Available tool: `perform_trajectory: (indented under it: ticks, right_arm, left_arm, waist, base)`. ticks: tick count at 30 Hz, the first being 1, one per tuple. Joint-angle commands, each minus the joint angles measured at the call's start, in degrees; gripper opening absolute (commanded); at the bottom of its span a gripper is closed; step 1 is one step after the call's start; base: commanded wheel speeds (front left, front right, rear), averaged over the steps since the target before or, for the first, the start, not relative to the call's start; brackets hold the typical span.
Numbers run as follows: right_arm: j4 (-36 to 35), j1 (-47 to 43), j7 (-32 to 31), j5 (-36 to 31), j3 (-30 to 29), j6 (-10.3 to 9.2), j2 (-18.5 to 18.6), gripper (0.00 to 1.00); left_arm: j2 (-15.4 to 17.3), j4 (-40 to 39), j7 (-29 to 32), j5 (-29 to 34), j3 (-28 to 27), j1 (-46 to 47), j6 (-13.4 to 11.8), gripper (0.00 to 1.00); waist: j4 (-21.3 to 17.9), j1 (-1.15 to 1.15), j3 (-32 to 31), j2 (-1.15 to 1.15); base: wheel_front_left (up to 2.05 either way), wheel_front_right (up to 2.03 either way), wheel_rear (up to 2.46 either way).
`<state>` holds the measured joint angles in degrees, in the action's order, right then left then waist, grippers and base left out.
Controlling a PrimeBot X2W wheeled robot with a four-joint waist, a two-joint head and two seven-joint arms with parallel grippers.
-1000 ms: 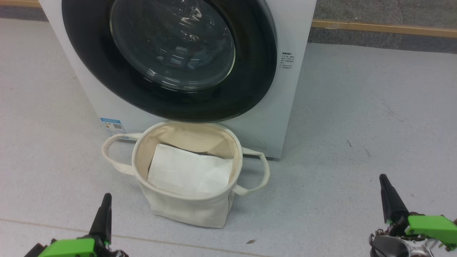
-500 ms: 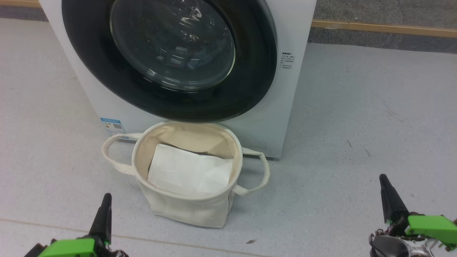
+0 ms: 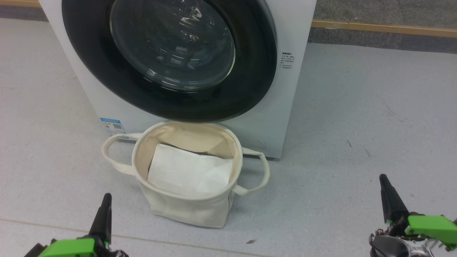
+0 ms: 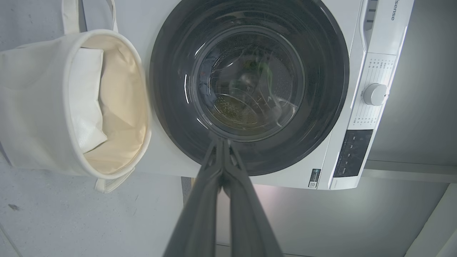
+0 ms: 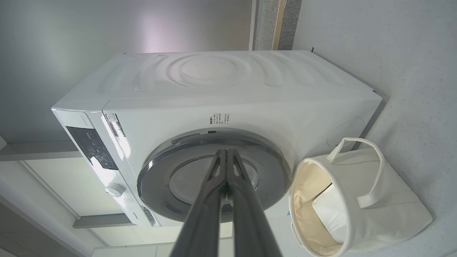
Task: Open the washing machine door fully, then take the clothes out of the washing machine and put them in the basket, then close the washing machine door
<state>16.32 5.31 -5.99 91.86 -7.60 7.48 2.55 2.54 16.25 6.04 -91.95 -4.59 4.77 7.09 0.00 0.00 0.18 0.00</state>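
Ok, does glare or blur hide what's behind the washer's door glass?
Head view: sharp, but reflections streak the clear glass of the round, glossy black-rimmed washing machine door, hiding the inside. Left wrist view: fewer reflections, steel drum faintly visible; the shut left gripper is soft. Right wrist view: wide lens bends the white boxy washing machine; pinkish sheen on the grey wall behind it.

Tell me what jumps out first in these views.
The washing machine door, a glossy black ring around bulging glass, sits shut across the top of the head view. Just before it on the grey floor stands the cream basket, a folded white sheet inside.
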Motion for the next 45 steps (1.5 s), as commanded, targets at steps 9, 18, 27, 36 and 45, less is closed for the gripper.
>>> perform_trajectory:
  ticks: [9,18,27,36,45]
  right_arm:
    - [-2.3,0.87,-0.47,0.33,1.1,0.01,0.32,0.0]
    - [5.24,-1.67,0.42,-0.04,0.43,0.0,-0.43,1.0]
    - [4.79,-0.58,1.93,-0.18,1.54,0.0,-0.37,1.0]
    - [4.31,0.76,3.27,-0.62,2.34,0.0,-0.32,1.0]
    - [3.66,2.7,4.78,-1.86,3.38,0.0,-0.27,1.0]
  left_arm:
    - [0.33,-2.23,0.43,-0.24,-1.91,1.41,0.4,0.0]
    - [-0.19,5.03,-0.44,0.2,0.16,-2.34,-0.04,1.0]
    - [-0.14,4.63,-1.94,1.1,-0.14,-1.31,-0.01,1.0]
    - [0.15,4.0,-3.26,2.58,-0.16,-0.08,0.02,1.0]
    - [1.28,2.79,-4.53,5.49,0.58,1.54,-0.12,1.0]
  waist:
    - [0.0,0.0,0.0,0.0]
    - [0.04,0.01,0.08,0.0]
    - [0.17,0.01,0.02,0.0]
    - [0.33,0.0,0.1,0.0]
    - [0.54,0.0,0.19,0.0]
  base:
    - [0.0,0.0,0.0]
    - [0.0,0.0,0.0]
    - [0.0,0.0,0.0]
    - [0.0,0.0,0.0]
    - [0.0,0.0,0.0]
